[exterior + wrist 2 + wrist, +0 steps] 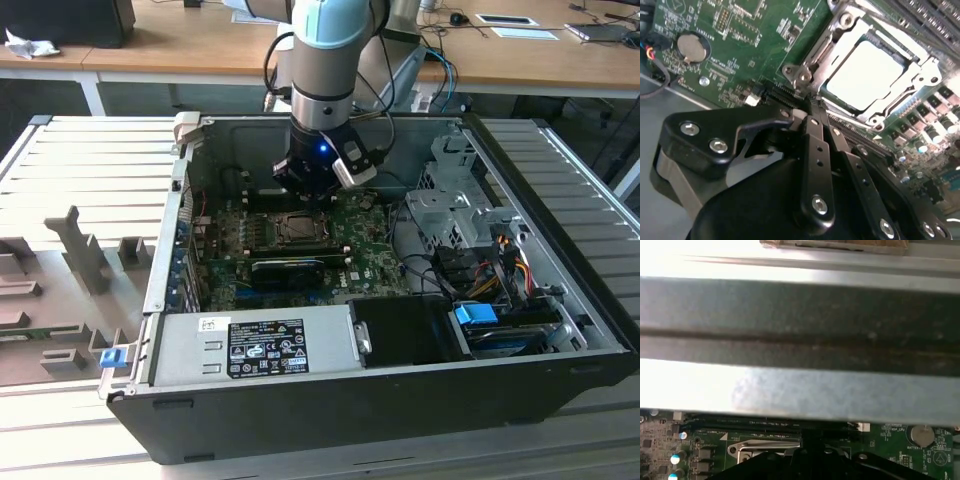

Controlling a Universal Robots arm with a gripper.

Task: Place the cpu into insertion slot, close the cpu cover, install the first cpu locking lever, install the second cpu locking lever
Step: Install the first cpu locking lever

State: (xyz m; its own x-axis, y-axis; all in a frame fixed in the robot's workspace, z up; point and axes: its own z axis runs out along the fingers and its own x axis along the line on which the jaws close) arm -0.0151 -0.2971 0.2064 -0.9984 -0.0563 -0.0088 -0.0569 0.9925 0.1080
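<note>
One cpu [867, 75] sits seated in the insertion slot [920, 65], cpu cover [837, 42] down over it. Gripper [812, 107], fingers together and empty, hovers at the socket's corner; lever work demands steady, low pressure.

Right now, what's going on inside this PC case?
A robot arm reaches into the open computer case, its gripper just beside the insertion slot on the green motherboard. The cpu already sits in the slot, with the cpu cover lying down around it. The fingers are together, holding nothing.
</note>
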